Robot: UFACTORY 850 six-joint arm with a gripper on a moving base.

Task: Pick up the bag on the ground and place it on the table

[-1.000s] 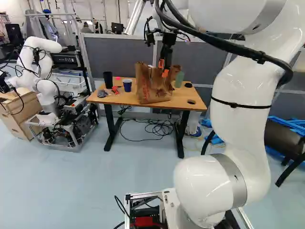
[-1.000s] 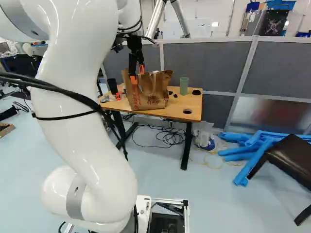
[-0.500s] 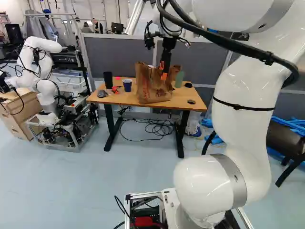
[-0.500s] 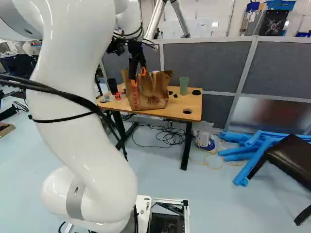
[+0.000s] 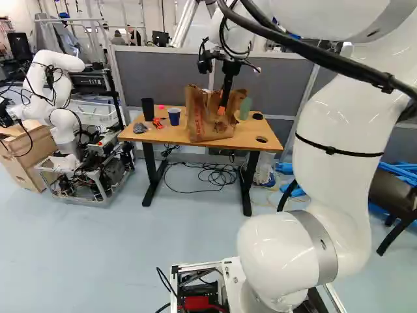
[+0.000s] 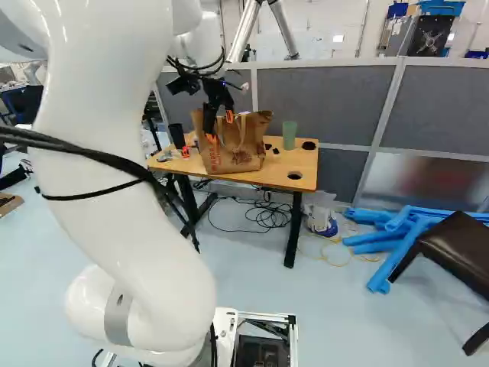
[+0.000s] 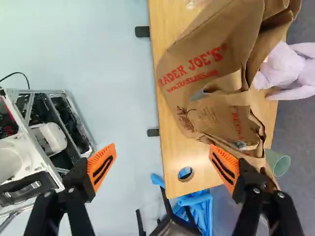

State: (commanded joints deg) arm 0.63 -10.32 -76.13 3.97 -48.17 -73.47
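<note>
Clock is running from the base, 12 = dead ahead. Brown paper carrier bag w/ handles [image 6: 243, 155] is standing upright on the wooden table [image 5: 163, 135], approx 12 o'clock. Gripper [image 6: 220, 127] is hanging at the bag's upper part; in wrist view the gripper [image 7: 163, 164] is standing wide, one finger over the bag's end, the other over floor on the base side, nothing pinched btwn. Can't tell if the far finger is touching paper.

From the bag: green cup [image 6: 289, 136] is standing at 3; blue cup [image 5: 174, 117], then black tumbler [image 5: 148, 109], at 9; red-orange item [image 5: 158, 123] & grey lump [image 5: 140, 128] are lying approx 8; lavender plush-like thing [image 7: 288, 69] is sitting at 12, past the bag.

From the base: black cables [image 5: 218, 175] are trailing on the floor at 12, under the table. Blue tubes [image 6: 397, 222] & dark padded seat [image 6: 458, 248] are lying/standing approx 2. Another robot [image 5: 62, 130] is standing approx 10.
</note>
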